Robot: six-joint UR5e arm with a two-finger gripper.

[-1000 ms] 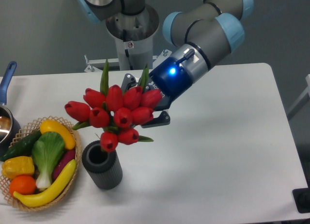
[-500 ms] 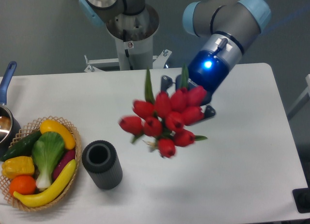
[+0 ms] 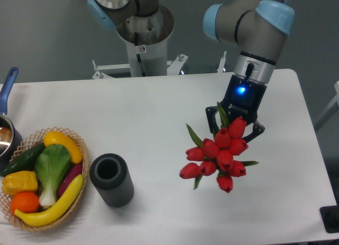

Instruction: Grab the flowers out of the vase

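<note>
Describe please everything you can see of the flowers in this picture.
The flowers are a bunch of red tulip buds with pointed green leaves, artificial-looking. The gripper holds them from above, and the buds point toward the camera. They are out of the empty dark ribbed vase and well to its right, above the white table.

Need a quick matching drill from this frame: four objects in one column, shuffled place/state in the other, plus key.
Objects:
1. bunch of red tulip flowers with green leaves
2. short dark grey ribbed vase
3. woven wicker basket
4. blue-lit two-finger tool

Place/state:
A. at the table's left edge, full of toy vegetables
B. shut on the stems, pointing down
C. standing empty just right of the basket
D. held over the table's right half, clear of the vase

Pairs: 1-D, 2-C, 3-A, 4-B
</note>
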